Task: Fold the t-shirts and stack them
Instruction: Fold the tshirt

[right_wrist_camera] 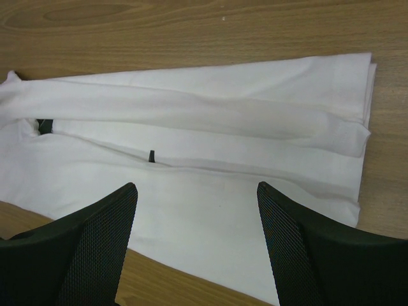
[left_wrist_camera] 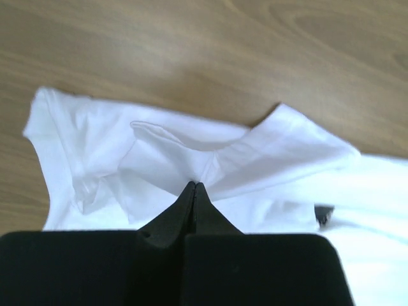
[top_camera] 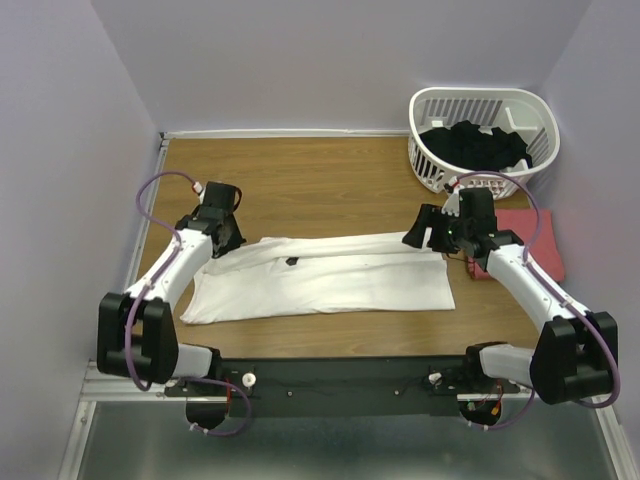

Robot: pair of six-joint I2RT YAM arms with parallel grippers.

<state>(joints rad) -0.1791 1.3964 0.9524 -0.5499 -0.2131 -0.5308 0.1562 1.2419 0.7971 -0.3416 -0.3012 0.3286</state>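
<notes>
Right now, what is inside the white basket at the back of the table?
A heap of black clothes lies inside the basket. Whatever is under that heap, and the basket's floor, cannot be seen.

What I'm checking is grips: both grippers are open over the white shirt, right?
Not both. The left gripper is shut, pinching a fold of the white shirt, as the left wrist view shows; the right gripper is open over it.

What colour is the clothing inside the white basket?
The clothing in the basket is black, best seen in the top external view.
</notes>
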